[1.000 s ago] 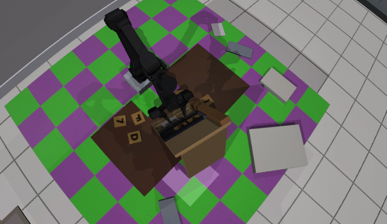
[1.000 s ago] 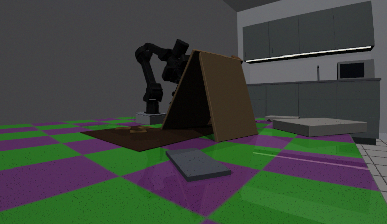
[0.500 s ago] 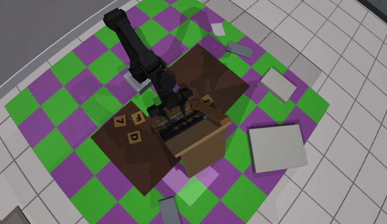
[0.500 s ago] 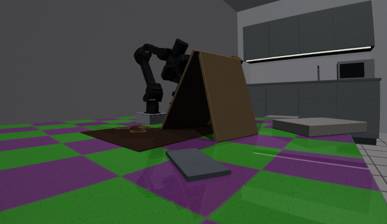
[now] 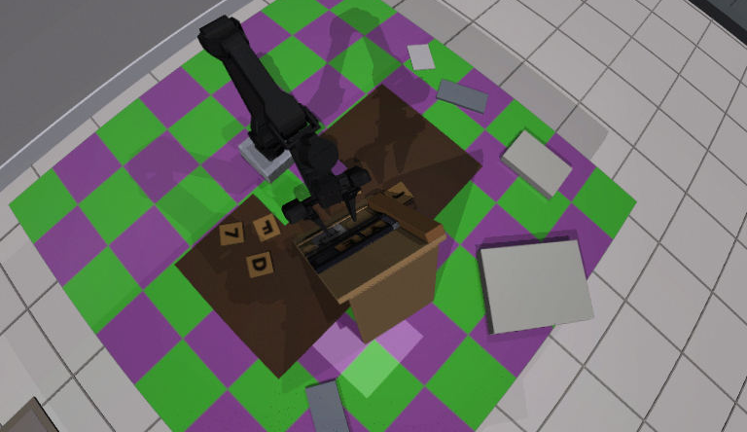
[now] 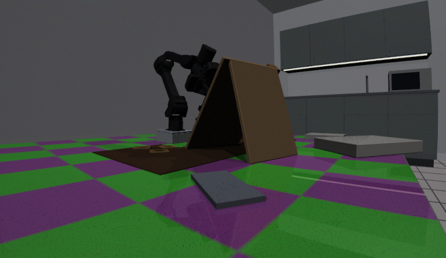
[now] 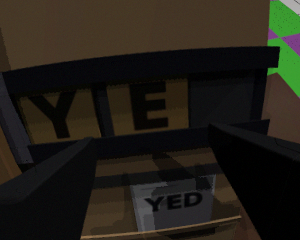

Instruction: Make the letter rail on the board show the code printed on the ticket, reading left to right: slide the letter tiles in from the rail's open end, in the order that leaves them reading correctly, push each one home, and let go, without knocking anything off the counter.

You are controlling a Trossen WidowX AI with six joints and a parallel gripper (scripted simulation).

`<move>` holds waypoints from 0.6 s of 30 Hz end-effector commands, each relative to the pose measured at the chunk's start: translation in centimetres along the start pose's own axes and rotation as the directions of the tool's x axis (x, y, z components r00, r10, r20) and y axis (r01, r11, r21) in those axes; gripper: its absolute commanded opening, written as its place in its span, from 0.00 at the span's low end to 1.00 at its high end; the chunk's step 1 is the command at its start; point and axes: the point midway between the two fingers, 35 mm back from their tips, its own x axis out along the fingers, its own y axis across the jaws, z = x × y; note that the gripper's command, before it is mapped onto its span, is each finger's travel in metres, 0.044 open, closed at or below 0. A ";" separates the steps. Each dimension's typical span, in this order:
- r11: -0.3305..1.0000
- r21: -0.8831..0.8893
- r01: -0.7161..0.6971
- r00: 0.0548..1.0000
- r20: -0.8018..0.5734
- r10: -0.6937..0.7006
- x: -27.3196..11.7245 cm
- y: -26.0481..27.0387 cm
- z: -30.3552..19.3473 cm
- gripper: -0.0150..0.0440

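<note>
The ticket [image 7: 175,221] reads YED. On the sloped board [image 5: 374,272] [image 6: 263,110], the rail [image 7: 140,62] holds a Y tile [image 7: 82,122] at its left end and an E tile [image 7: 177,105] to the right, with a narrow dark gap between them. The rail's right part is empty. My gripper [image 7: 153,138] [image 5: 341,225] is open and empty, its fingertips in front of the rail's lower lip, spread to either side of the E. A D tile [image 5: 259,265], an F tile [image 5: 266,227] and a tile like a 7 or turned L [image 5: 231,233] lie beside the board.
Another tile [image 5: 401,192] lies partly hidden behind the brown block [image 5: 408,218] at the board's other end. A dark brown mat [image 5: 242,317] lies under the board. A large pale box [image 5: 537,284], a smaller pale box [image 5: 536,162] and grey slabs [image 5: 461,95] [image 6: 226,187] stand around.
</note>
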 end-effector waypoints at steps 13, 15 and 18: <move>1.000 0.004 0.003 1.000 0.006 -0.003 -0.5 -0.1 0.2 0.75; 1.000 0.004 0.003 1.000 0.006 -0.003 -0.5 -0.1 0.3 0.75; 1.000 0.004 0.003 1.000 0.006 -0.003 -0.5 -0.1 0.3 0.75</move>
